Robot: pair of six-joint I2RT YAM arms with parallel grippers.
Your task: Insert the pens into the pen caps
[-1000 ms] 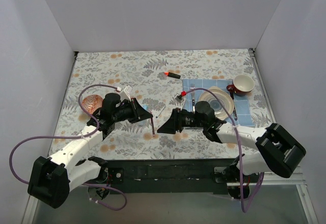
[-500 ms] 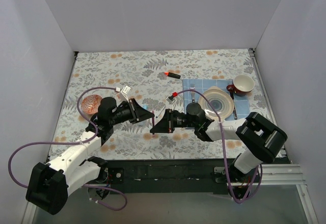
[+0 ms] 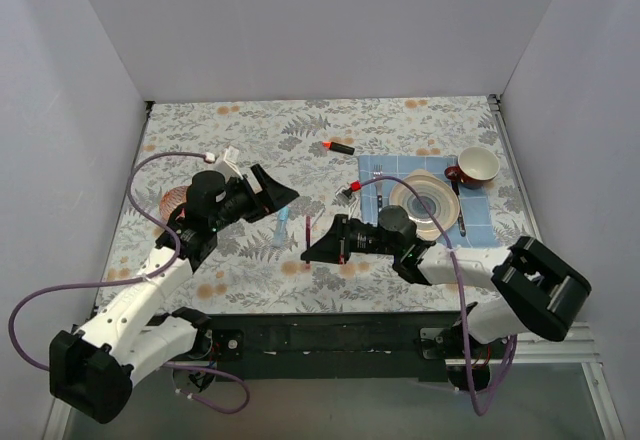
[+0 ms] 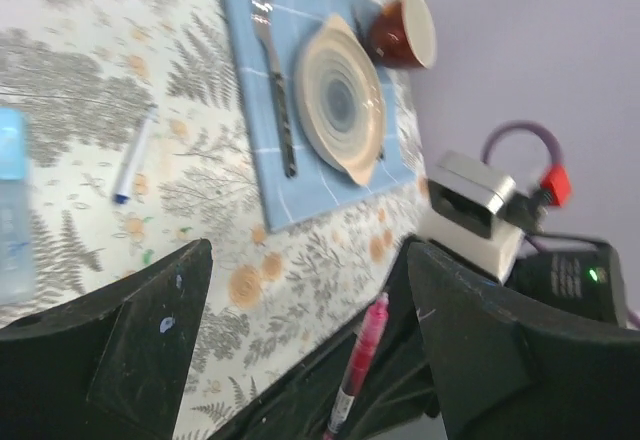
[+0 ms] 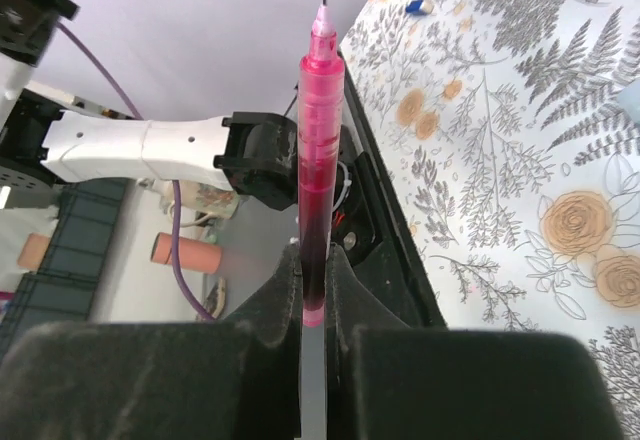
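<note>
My right gripper (image 3: 311, 250) is shut on the thin maroon-red pen (image 3: 308, 230), which stands upright out of its fingers with the tip upward. The right wrist view shows that pen (image 5: 321, 150) clamped between the black pads (image 5: 283, 290). My left gripper (image 3: 285, 197) hangs open up and to the left of the pen, with nothing between its fingers (image 4: 130, 350); the pen (image 4: 356, 365) shows in the gap beyond them. A light-blue marker (image 3: 282, 225) lies between the two grippers. A white pen (image 4: 135, 155) lies on the cloth. A black marker with an orange-red end (image 3: 340, 147) lies farther back.
A blue placemat (image 3: 480, 222) at the right carries a plate (image 3: 425, 203), a fork (image 4: 275, 70) and a red cup (image 3: 474, 166). A patterned bowl (image 3: 176, 200) sits at the left behind my left arm. Grey walls close in the flowered tabletop.
The right gripper closed on the maroon-red pen, then the left gripper let go of it, opened and drew back up and to the left. The right arm now holds the pen alone.
</note>
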